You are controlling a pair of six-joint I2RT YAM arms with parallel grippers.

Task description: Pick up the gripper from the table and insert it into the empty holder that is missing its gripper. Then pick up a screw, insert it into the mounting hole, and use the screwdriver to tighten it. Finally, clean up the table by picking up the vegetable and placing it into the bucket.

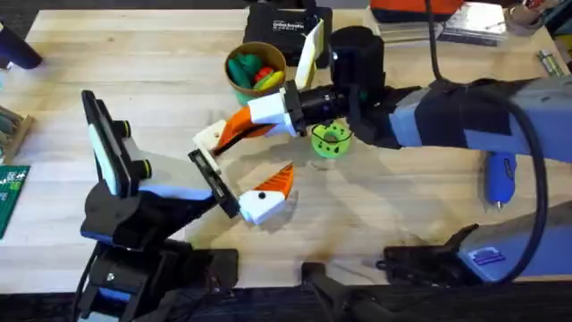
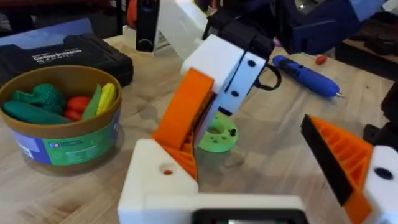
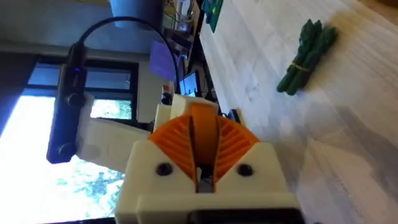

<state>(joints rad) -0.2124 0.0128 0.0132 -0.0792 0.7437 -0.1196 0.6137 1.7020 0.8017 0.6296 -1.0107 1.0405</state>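
Observation:
My right gripper (image 1: 271, 114) reaches in from the right, shut on the orange wedge-shaped gripper (image 1: 241, 126). It holds the wedge (image 2: 184, 112) tilted, its lower end against the empty white holder (image 2: 155, 180) of my left gripper (image 1: 246, 157). The left gripper is open; its other finger (image 2: 345, 158) carries an orange tip. A small mounting hole (image 2: 166, 169) shows on the holder. In the right wrist view the ribbed pads (image 3: 233, 146) clamp the wedge (image 3: 202, 121), and the dark-green vegetable (image 3: 308, 55) lies on the table beyond. The blue screwdriver (image 1: 500, 177) lies at the right. The screw is out of view.
The bucket (image 1: 234, 85) behind the grippers holds several toy vegetables. A bright green disc with holes (image 1: 331, 141) lies under the right gripper. A black case (image 1: 286, 20) stands at the back edge. A green circuit board (image 1: 11, 192) sits at the far left.

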